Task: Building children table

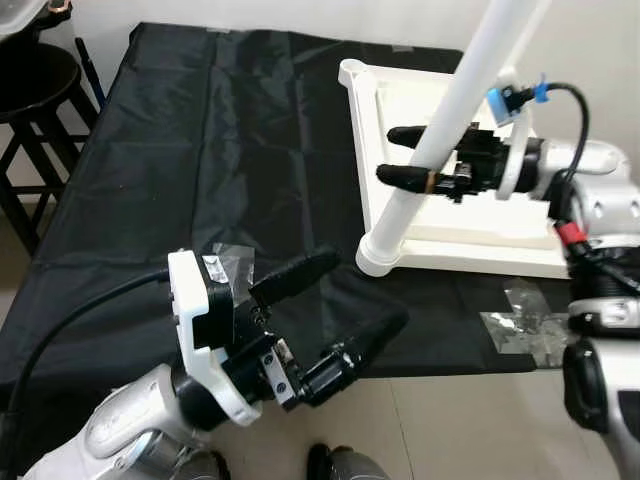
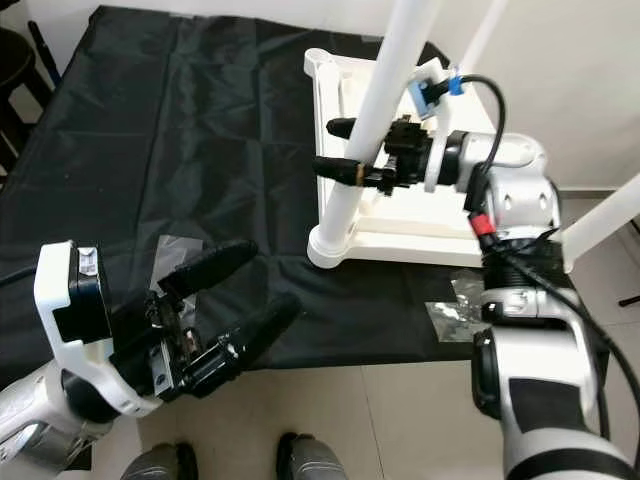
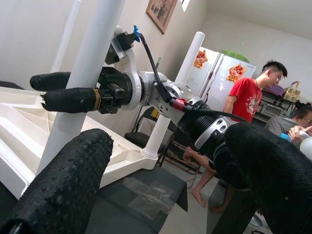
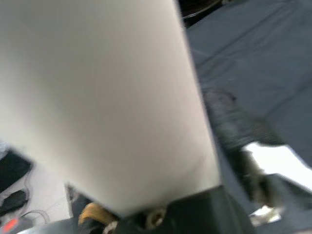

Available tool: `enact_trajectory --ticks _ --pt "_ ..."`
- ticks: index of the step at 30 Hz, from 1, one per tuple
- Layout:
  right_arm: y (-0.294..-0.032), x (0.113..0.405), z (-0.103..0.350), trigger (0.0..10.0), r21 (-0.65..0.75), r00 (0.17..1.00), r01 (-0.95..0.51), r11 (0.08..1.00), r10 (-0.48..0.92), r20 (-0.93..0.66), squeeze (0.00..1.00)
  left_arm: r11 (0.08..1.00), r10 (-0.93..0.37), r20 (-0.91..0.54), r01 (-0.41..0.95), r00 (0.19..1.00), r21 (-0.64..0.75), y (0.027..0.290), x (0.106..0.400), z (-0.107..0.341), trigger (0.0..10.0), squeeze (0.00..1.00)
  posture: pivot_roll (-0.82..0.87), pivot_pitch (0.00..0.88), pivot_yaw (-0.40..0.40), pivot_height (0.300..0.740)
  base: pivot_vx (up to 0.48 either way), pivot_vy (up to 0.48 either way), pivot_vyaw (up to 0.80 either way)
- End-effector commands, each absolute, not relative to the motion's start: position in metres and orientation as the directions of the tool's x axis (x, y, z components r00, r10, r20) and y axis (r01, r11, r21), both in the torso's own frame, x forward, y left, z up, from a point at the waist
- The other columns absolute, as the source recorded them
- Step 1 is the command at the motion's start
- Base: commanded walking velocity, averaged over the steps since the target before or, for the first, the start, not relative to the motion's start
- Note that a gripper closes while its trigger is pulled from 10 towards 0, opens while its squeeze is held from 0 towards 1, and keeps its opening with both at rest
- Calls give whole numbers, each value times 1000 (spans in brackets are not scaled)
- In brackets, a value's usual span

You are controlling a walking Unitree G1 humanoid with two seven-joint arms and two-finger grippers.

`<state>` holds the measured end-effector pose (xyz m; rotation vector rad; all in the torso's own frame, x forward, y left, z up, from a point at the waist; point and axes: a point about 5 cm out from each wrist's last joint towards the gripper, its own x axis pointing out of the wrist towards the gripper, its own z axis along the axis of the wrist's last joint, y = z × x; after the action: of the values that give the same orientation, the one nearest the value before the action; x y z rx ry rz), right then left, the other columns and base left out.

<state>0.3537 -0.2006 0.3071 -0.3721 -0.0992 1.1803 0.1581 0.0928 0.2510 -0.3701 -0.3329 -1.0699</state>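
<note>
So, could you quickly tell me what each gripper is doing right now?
Left gripper: open, empty, above the black cloth.
Right gripper: shut on the white table leg.

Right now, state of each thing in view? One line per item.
tabletop: upside down on the black cloth.
near table leg: standing in the tabletop's near corner socket, upright, gripped.
right gripper: fingers closed around the near table leg.
left gripper: fingers open, holding nothing, over the cloth's front edge.
clear tape: stuck flat on the cloth.
</note>
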Motion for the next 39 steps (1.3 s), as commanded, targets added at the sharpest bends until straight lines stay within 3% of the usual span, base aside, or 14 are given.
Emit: enact_trajectory --ticks 1,10,14,15,19,25,26,28,29,30,31,33,34,39 --pt "-199 353 309 0 -356 368 -880 313 925 -98 0 418 -792 432 899 431 -130 92 154 252 10000 0 19 236 -133 740 0 0 0" --pt "-193 345 277 0 -292 476 -841 456 879 2 0 414 -793 437 901 425 -125 90 158 251 10000 0 -4 214 -132 740 0 0 0" --pt "-192 336 248 0 -198 818 -544 816 568 94 0 410 -794 441 904 419 -120 90 162 250 10000 0 -34 189 -145 740 0 0 0" --pt "-208 319 228 0 -117 983 -142 983 154 103 0 411 -794 443 905 416 -115 90 164 249 10000 0 -48 167 -163 740 0 0 0" --pt "-190 283 175 0 -75 996 72 995 -75 -45 0 415 -789 455 904 412 -99 90 170 250 10000 0 -51 134 -164 740 0 0 0" --pt "-143 302 157 0 -13 997 -53 999 52 -48 0 403 -793 476 913 381 -60 88 182 252 10000 0 -62 84 -159 740 0 0 0" --pt "-138 305 158 1725 -6 996 -70 998 70 -50 0 403 -794 475 913 380 -56 88 183 251 10000 0 -62 75 -160 740 0 0 0" --pt "-135 306 159 1725 -1 995 -81 997 81 -56 0 404 -795 473 913 380 -55 88 183 251 10000 0 -62 78 -158 740 0 0 0" --pt "-131 306 158 10000 -1 989 -128 992 127 -69 0 404 -795 474 913 380 -55 88 183 251 10000 0 -60 74 -155 740 0 0 0" --pt "-125 302 159 10000 -4 984 -152 988 151 -90 0 403 -794 475 914 379 -55 88 183 251 10000 0 -62 78 -145 740 0 0 0" --pt "-123 299 161 10000 12 984 -153 988 153 -91 765 401 -794 476 914 377 -55 88 183 251 10000 0 -62 79 -143 740 0 0 0" --pt "-123 299 161 10000 12 984 -153 988 153 -91 765 401 -794 476 914 377 -55 88 183 251 10000 0 -62 79 -143 740 0 0 0" --pt "-120 298 166 10000 11 977 -202 979 202 -75 1000 399 -794 478 915 376 -56 88 183 251 10000 0 -61 90 -140 740 0 0 0" --pt "-127 301 189 10000 10 921 -389 921 388 35 1000 391 -797 476 918 372 -62 87 181 251 10000 0 -61 112 -140 740 0 0 0"
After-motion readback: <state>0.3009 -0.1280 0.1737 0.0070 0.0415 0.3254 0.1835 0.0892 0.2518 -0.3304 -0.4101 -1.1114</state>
